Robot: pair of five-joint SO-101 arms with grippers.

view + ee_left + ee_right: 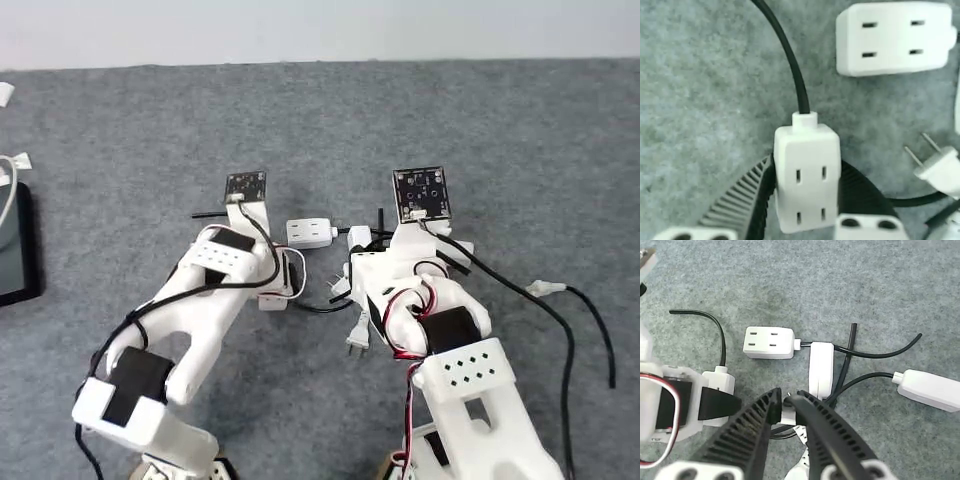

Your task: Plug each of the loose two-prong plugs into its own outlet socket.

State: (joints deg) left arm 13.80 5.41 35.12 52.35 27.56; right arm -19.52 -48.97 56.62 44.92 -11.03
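My left gripper (807, 205) is shut on a white outlet block (807, 180) with a black cord; in the high view this gripper (272, 292) sits left of centre. A second white outlet block (310, 233) lies flat just beyond it, sockets up (895, 37). My right gripper (786, 401) has its black fingers nearly together above a small white two-prong plug (940, 167), whose prongs point toward the held block. Another two-prong plug (358, 340) lies loose beside the right arm.
A white adapter (821, 367) lies against the flat outlet block's end, with black cords crossing it. A white plug on a long black cord (545, 289) lies to the right. A dark flat device (15, 245) sits at the left edge on the grey carpet.
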